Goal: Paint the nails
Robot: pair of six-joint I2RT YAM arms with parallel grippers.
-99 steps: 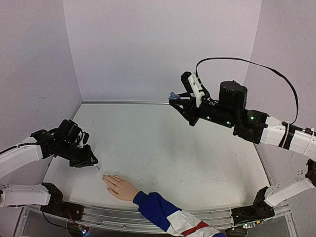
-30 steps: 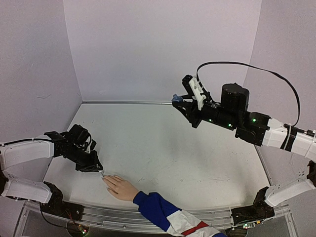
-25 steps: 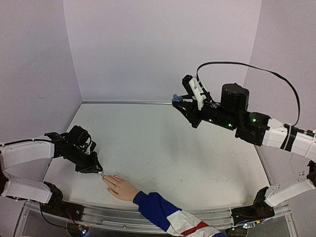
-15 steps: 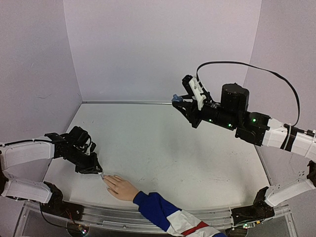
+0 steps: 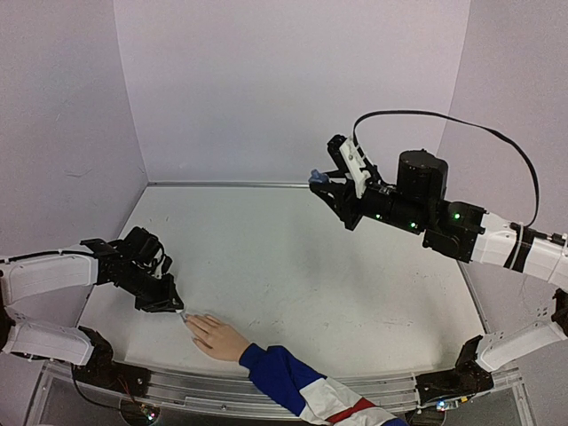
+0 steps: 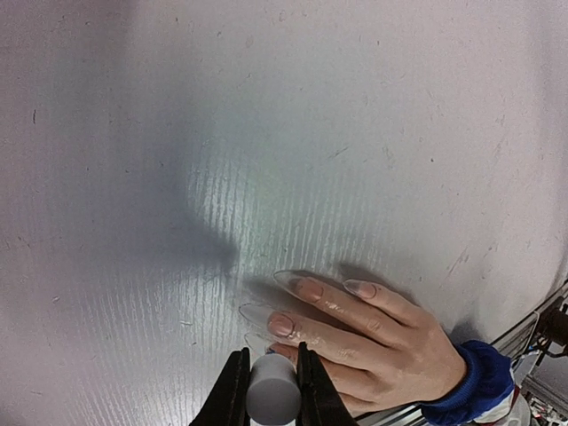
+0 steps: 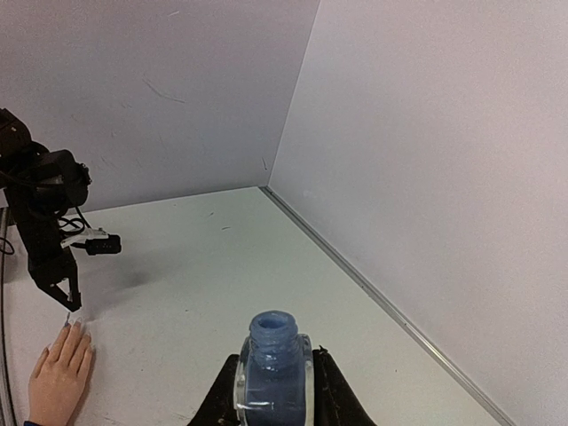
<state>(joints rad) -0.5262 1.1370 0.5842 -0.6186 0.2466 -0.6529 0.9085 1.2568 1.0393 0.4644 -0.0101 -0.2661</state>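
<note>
A pale hand with a blue, white and red sleeve lies flat at the table's near edge. Its long nails show in the left wrist view. My left gripper is shut on a grey cap of the polish brush, held right at the fingertips; the brush tip is hidden under the cap. My right gripper is shut on an open blue polish bottle, held high over the far side of the table. The hand also shows small in the right wrist view.
The white table is walled by lilac panels at the back and both sides. A metal rail runs along the near edge. A black cable loops above the right arm.
Over three seconds the left gripper came down and right to the fingertips; in the last second it barely moves. The right arm shifted slightly and now holds still.
</note>
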